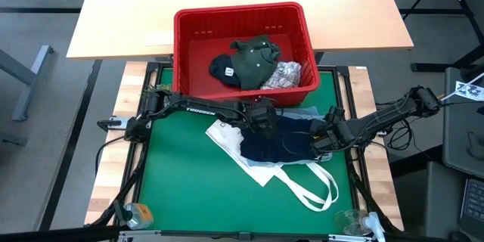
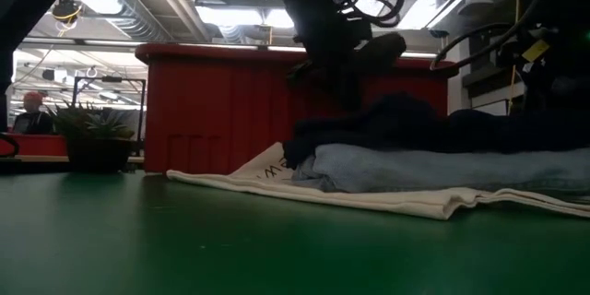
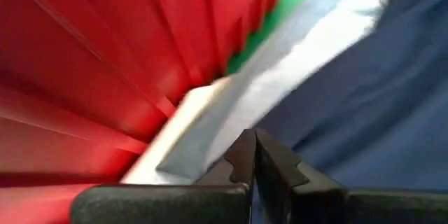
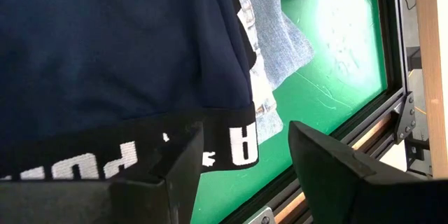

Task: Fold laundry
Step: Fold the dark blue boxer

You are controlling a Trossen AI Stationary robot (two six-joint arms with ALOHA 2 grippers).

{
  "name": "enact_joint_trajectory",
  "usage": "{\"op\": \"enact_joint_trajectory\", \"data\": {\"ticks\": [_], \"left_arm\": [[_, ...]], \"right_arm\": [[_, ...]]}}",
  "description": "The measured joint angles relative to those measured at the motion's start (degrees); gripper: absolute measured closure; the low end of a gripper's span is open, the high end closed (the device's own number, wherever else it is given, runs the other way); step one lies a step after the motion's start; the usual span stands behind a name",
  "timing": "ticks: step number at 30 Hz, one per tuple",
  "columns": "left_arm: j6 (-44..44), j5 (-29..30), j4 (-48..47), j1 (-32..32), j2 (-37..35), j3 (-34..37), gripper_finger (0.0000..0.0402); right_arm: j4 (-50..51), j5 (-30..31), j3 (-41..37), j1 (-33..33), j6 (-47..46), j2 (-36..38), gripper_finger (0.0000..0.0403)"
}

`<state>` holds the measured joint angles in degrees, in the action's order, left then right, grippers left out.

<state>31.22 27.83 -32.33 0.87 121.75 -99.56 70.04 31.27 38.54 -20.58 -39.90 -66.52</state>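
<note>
A navy garment (image 1: 276, 142) lies on a light blue denim one (image 2: 415, 166), both on a white tote bag (image 1: 234, 140) spread on the green mat (image 1: 181, 181). My left gripper (image 3: 253, 140) is shut, slanting down over the far edge of the pile, close to the red basket (image 1: 181, 45). My right gripper (image 4: 246, 131) stands open at the pile's right end. One finger is over the navy garment's lettered black waistband (image 4: 231, 143), the other over the bare mat. In the basket lie an olive garment (image 1: 253, 57), a navy one (image 1: 223, 69) and a white printed one (image 1: 283, 74). My left gripper's shut fingertips (image 3: 245, 147) stand where the denim garment (image 3: 280, 77) meets the navy garment (image 3: 364, 98); no cloth shows between them, and I cannot tell whether they touch it. My right gripper's finger (image 4: 185, 157) is at the waistband; whether it touches it, I cannot tell.
The basket's wall (image 2: 221, 111) stands right behind the pile. The tote's long handles (image 1: 314, 189) trail toward the near right corner. A black frame rail (image 4: 364, 133) bounds the mat on the right. A pale wooden table (image 1: 227, 0) lies beyond; the mat's near left has free room.
</note>
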Motion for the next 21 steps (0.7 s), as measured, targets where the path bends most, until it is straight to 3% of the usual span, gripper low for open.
{"op": "enact_joint_trajectory", "data": {"ticks": [6,21], "left_arm": [[-0.4,-8.3,0.7,-0.4,0.2,-0.3,0.0398],[-2.0,-4.4,0.1,-0.3,0.3,0.5,0.0398]], "right_arm": [[-0.1,0.0,0.0,0.0,0.0,0.0,0.0194],[-0.1,0.0,0.0,0.0,0.0,0.0,0.0194]]}}
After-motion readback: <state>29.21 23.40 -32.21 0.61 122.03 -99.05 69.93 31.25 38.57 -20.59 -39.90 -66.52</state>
